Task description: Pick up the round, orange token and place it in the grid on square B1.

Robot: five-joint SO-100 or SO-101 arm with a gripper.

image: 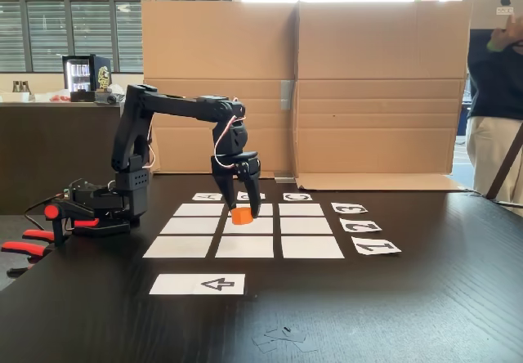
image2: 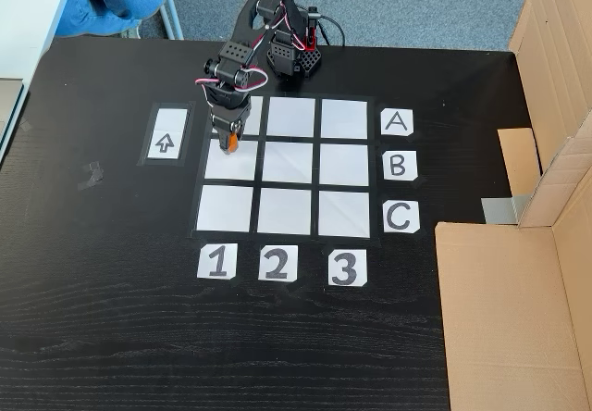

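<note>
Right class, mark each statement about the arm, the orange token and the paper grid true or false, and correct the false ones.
1. The token is between the end effector fingers. True.
2. The token is over row C. False: in the top-down fixed view it is at row B, column 1 of the grid.
3. The arrow strip lies outside the grid. True.
4. The number cards read 4, 5, 6. False: 1, 2, 3.

Dark wood-grain desk (image2: 111, 337). On it: three-by-three white paper grid (image2: 287, 212) under the fingers (image2: 231, 139); letter cards (image2: 397, 165) and number cards (image2: 276, 263) beyond them; arrow strip (image2: 165, 143) beside; arm base (image2: 294, 59); cardboard (image2: 509, 318) at the edge.
</note>
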